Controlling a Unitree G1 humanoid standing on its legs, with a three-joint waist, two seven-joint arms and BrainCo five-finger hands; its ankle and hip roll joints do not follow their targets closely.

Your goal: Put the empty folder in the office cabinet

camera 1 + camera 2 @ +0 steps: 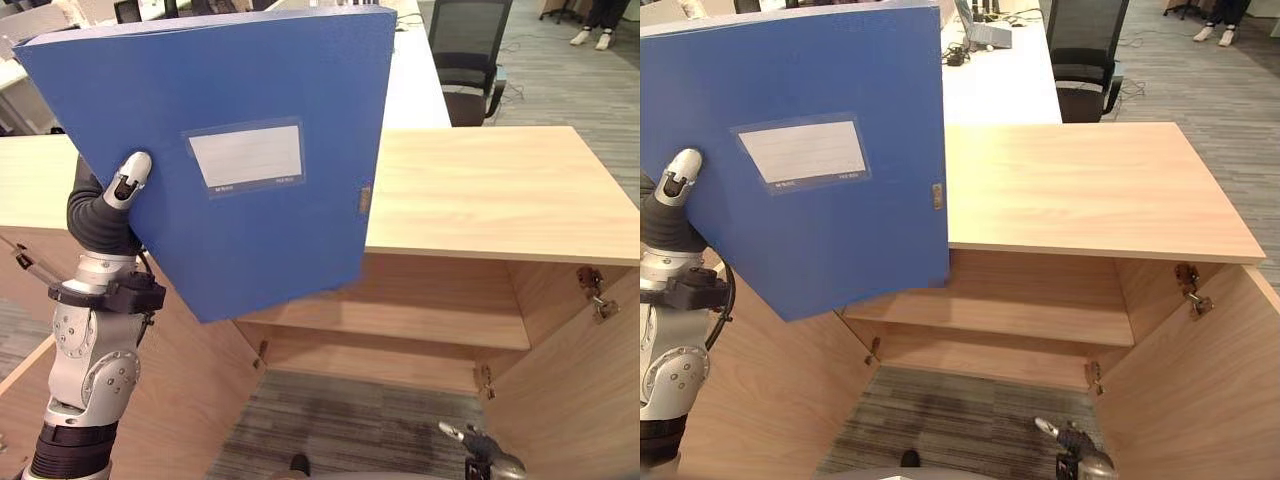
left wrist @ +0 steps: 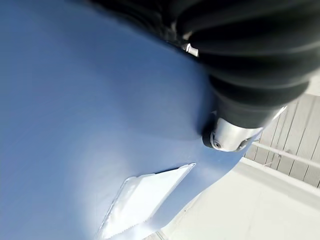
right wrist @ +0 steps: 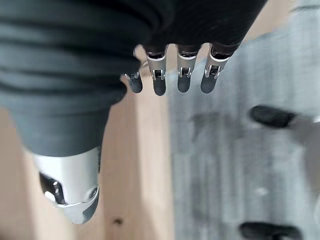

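My left hand (image 1: 128,180) holds a large blue folder (image 1: 250,100) upright, high in front of the wooden cabinet (image 1: 500,190). Its thumb (image 2: 227,137) presses on the folder's front face near the left edge; the other fingers are hidden behind it. A white label pocket (image 1: 800,150) sits on the folder's face. The folder covers the cabinet's left half. The cabinet stands with both doors swung out and a bare shelf (image 1: 400,320) inside. My right hand (image 1: 480,448) hangs low by the right door (image 1: 580,380), fingers (image 3: 159,80) straight, nothing in it.
The left door (image 1: 190,400) stands out below the folder. Behind the cabinet are a white desk (image 1: 410,80) and a black office chair (image 1: 465,50). A person's shoes (image 1: 592,38) show far back on the right. Grey carpet (image 1: 350,420) lies before the cabinet.
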